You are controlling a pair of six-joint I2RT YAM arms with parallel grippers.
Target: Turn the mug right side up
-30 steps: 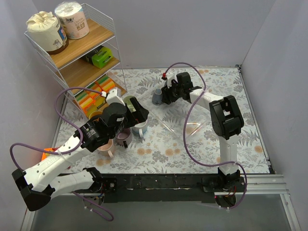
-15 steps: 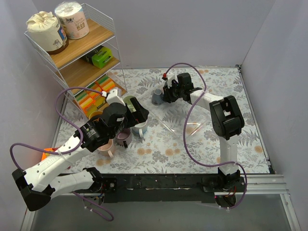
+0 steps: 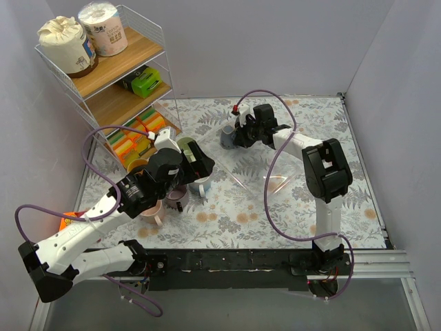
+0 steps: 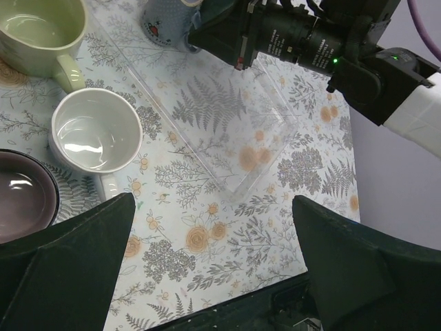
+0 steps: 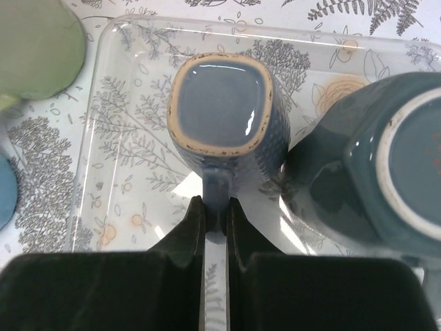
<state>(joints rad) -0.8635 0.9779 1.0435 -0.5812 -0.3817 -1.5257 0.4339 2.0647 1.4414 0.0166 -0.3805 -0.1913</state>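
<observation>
The left hand [image 4: 207, 269] hangs with its fingers spread wide and nothing between them; just ahead of its left finger stands a white mug [image 4: 96, 131], and beyond that a green mug [image 4: 34, 27], both mouth-up on the table [image 4: 207, 241]; the mug [image 4: 158, 24] to be turned sits well ahead of this hand, at the far end of a clear tray [image 4: 234, 138], so the left arm is the farther of the two. The right hand [image 5: 216, 207] has it; its fingers are pressed together on the handle, which points straight back toward the palm, with the body directly ahead of the fingertips. The mug's long axis stands upright in the tray, crosswise to the fingers; whether it rests on the tray floor or hangs just above it I cannot tell. The end facing the wrist camera is a rounded-square face, glossy blue inside a rough tan ring; I read that as the foot, so the mug is not yet righted. Its walls are dark blue with a fine dotted texture. Just right of the fingertips a teal mug [image 5: 372, 158] sits against it or nearly so; the half-turn of the wrist will likely need a lift first to clear that neighbour and the tray wall.
</observation>
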